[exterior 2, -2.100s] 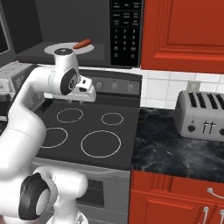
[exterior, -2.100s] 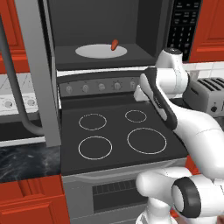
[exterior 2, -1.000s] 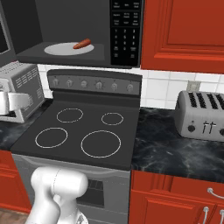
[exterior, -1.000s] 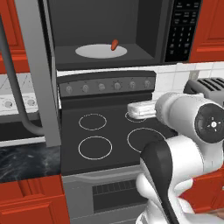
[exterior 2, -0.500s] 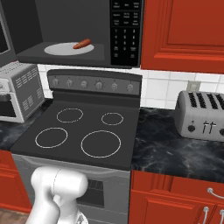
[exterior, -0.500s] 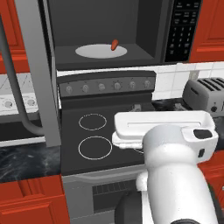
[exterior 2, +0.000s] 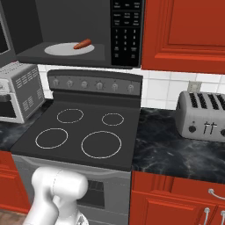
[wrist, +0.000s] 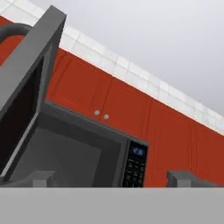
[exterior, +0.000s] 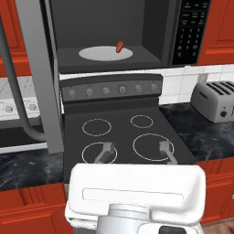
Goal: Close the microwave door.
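The microwave door point(exterior: 40, 68) stands wide open at the left, seen nearly edge-on, with its curved dark-grey handle point(exterior: 13, 98) facing outward. The open cavity point(exterior: 109, 32) holds a white plate point(exterior: 105, 53) with a small red-orange piece of food point(exterior: 119, 46). My gripper point(exterior: 135, 152) hovers in front of the stove, below and to the right of the door, open with nothing between its fingers. In the hand view the door point(wrist: 30, 78) rises at the left, the keypad point(wrist: 135, 164) sits right of the cavity, and the fingertips point(wrist: 41, 178) are spread wide.
A black stove top point(exterior 2: 83, 127) with a knob panel point(exterior 2: 94, 83) lies under the microwave. A silver toaster point(exterior 2: 203, 115) stands on the dark counter at the right, and a white appliance point(exterior 2: 17, 94) at the left. Red cabinets point(exterior 2: 184, 30) flank the microwave.
The arm has swung from the right of the stove down to the front centre, close before the left base camera, with the hand pointing up at the microwave. The door has not moved.
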